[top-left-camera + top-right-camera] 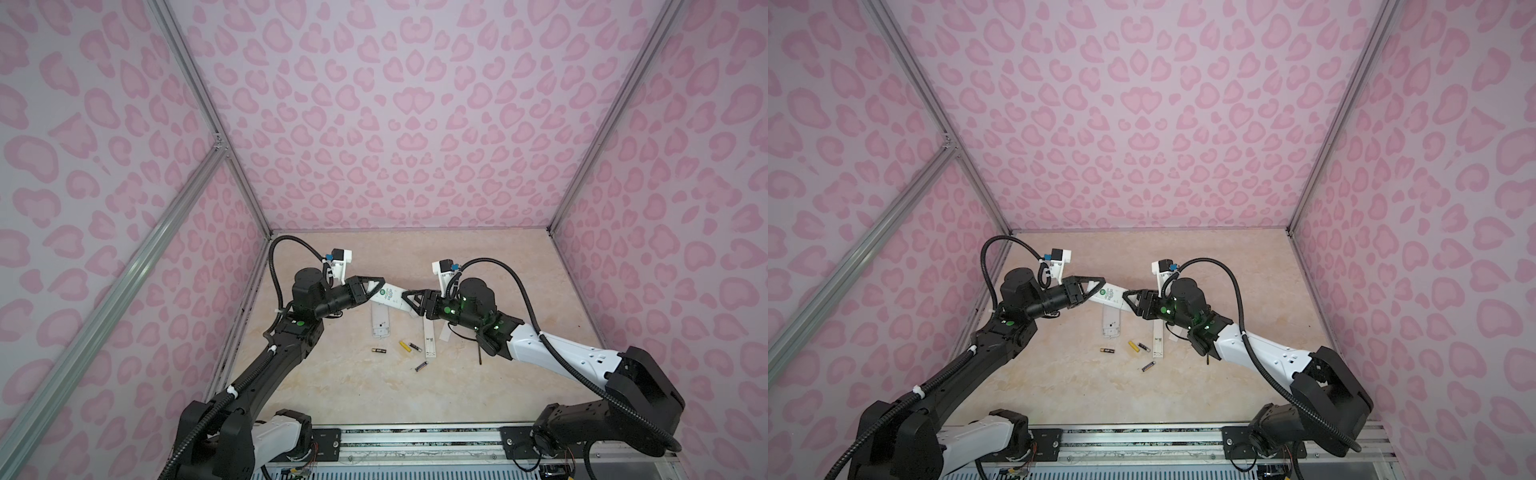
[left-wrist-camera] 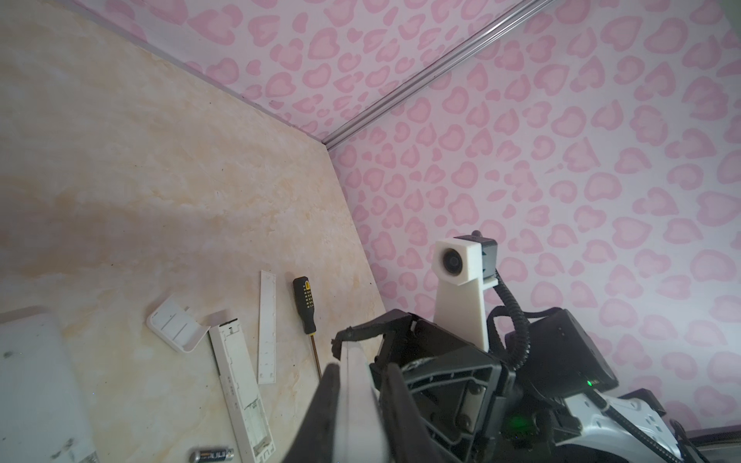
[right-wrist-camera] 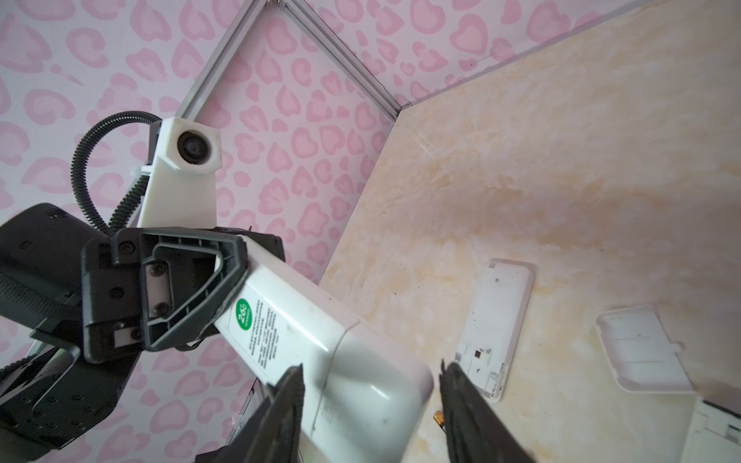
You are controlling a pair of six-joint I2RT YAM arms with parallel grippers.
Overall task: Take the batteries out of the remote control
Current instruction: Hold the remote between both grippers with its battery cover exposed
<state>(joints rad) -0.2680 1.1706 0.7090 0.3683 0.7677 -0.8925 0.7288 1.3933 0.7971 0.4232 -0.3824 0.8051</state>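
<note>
Horizontally, left gripper faces right gripper.

Four loose batteries lie on the table: a black-and-gold battery, a yellow battery, a dark battery just right of it and a purplish battery nearest. Three white remotes: a raised remote, plus a wide remote and a slim remote lying flat. Two detached covers: a wide cover and a narrow cover. One screwdriver.

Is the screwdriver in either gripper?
No, the screwdriver lies free on the table, beside a thin white strip.
</note>
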